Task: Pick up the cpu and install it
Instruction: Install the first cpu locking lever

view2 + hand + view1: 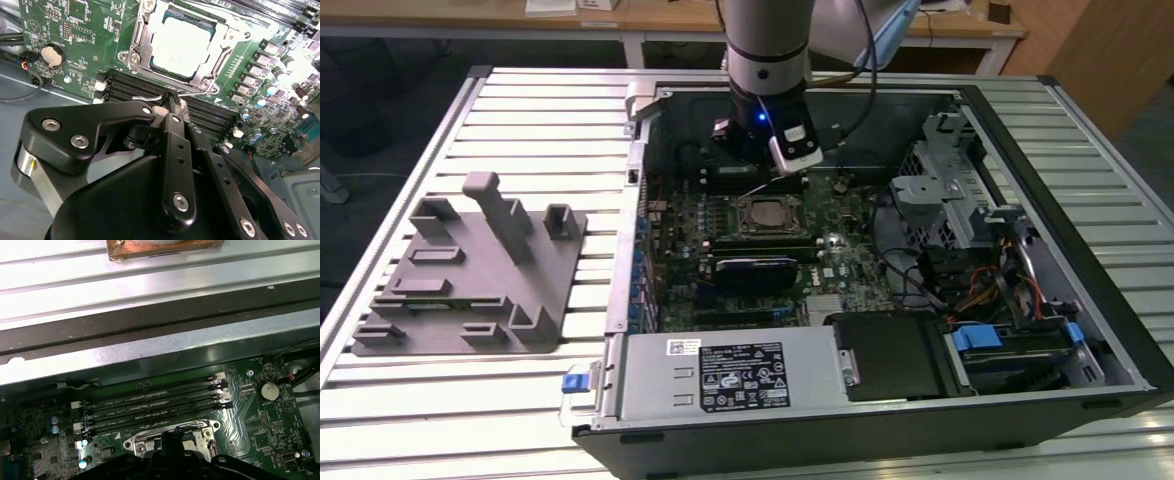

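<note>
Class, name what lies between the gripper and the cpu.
In the second wrist view, the socket's metal frame and wire lever lie between gripper and cpu.

The arm (767,50) is reaching straight down, its gripper (174,100) hanging just beside the cpu (182,47), fingers (175,145) drawn together and pointing downward.

A black label (744,378) with dense white print and symbols lay on top of the power supply (654,390) in the exterior view, with a smaller white sticker (683,347) just beside it; none of it could be read. In the first wrist view, faint white lettering ran along the memory slots (150,407) and the circuit board (252,432), also unreadable.
</note>
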Controlling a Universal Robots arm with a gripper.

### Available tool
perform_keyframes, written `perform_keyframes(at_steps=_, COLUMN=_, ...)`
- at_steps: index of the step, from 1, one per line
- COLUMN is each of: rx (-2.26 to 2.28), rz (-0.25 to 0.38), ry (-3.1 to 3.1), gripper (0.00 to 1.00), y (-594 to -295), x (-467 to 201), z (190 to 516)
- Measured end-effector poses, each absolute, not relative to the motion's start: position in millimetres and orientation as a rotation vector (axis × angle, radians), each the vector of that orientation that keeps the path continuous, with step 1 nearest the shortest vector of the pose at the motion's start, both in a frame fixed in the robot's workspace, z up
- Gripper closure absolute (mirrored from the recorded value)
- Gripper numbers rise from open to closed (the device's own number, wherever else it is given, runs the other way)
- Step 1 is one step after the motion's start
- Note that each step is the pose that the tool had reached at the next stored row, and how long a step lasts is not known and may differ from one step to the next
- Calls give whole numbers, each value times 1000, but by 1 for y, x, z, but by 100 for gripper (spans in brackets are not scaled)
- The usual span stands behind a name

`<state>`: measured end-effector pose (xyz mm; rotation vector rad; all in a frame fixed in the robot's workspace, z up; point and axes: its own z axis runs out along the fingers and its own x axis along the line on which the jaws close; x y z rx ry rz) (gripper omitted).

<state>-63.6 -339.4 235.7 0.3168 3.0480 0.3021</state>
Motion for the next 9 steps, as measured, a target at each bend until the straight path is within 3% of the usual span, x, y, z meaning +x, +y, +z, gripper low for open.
perform_keyframes(at_steps=9, rx=312, rz=328, ry=3022, gripper=89, y=-339, x=-64, z=230)
